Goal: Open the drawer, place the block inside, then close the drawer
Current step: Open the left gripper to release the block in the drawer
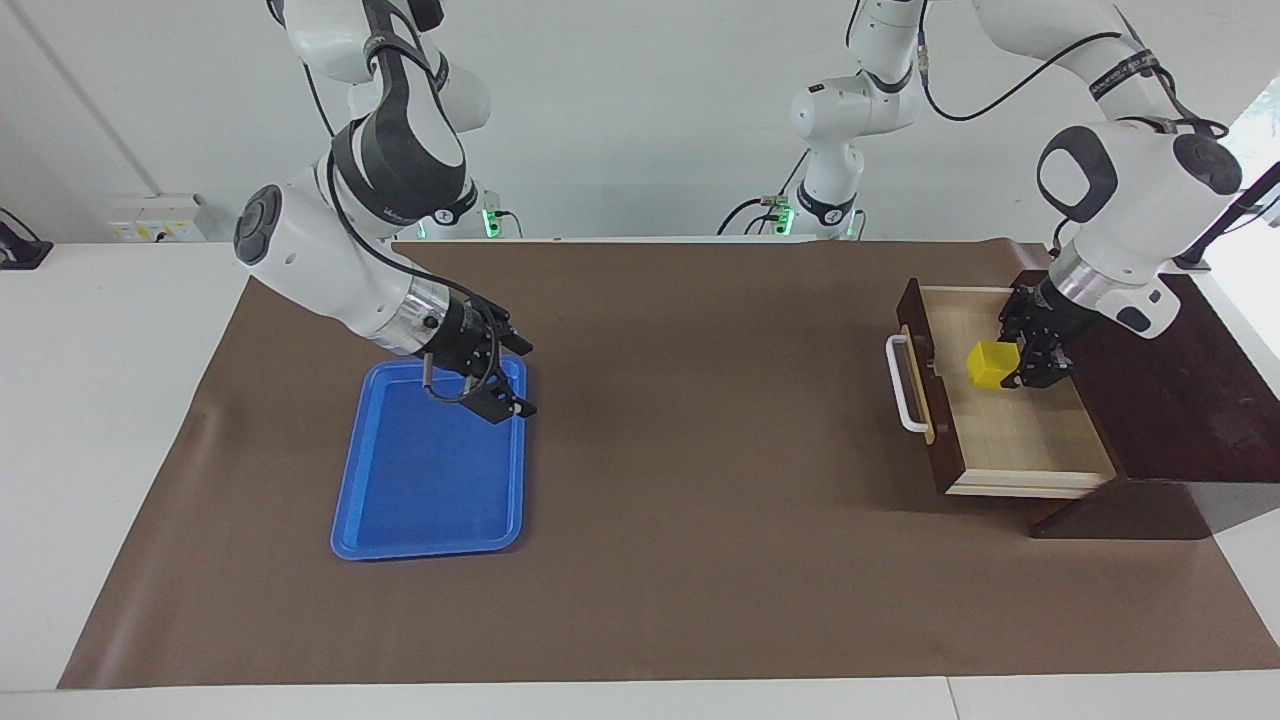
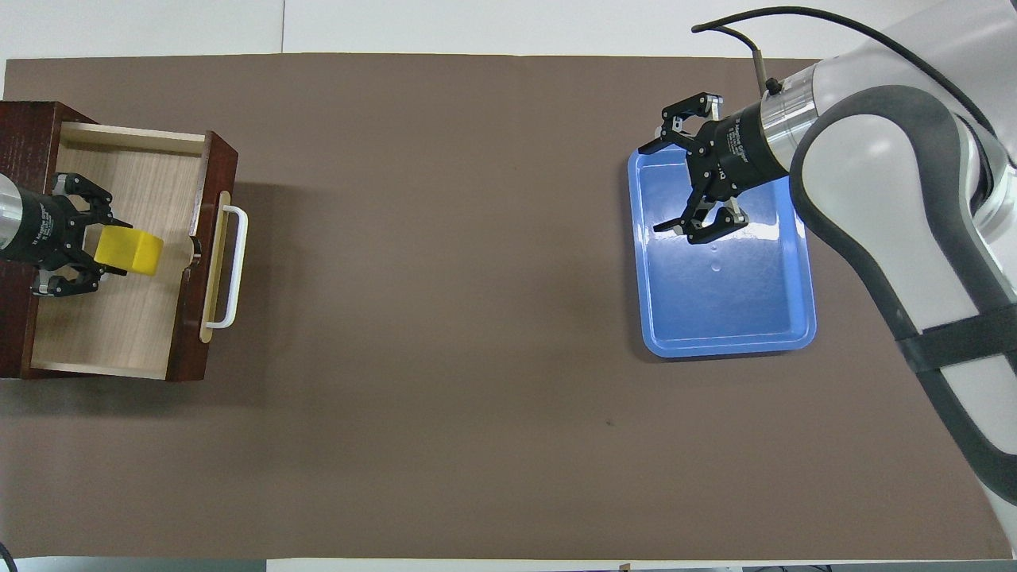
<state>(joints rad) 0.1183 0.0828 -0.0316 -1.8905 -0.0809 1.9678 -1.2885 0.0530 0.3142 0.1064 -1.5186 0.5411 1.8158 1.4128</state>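
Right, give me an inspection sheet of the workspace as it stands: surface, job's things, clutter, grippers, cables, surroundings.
Surface: white table under a brown mat.
Job's things: drawer pulled open, white handle toward the right arm's end; yellow block held over the drawer's pale interior.
Clutter: blue tray, nothing in it.
Grippers: left gripper shut on the block, over the drawer; right gripper open, holding nothing, over the tray's edge nearest the drawer.
Cables: black cable along the left arm; another loops at the right wrist.
Surroundings: white wall; wall socket.
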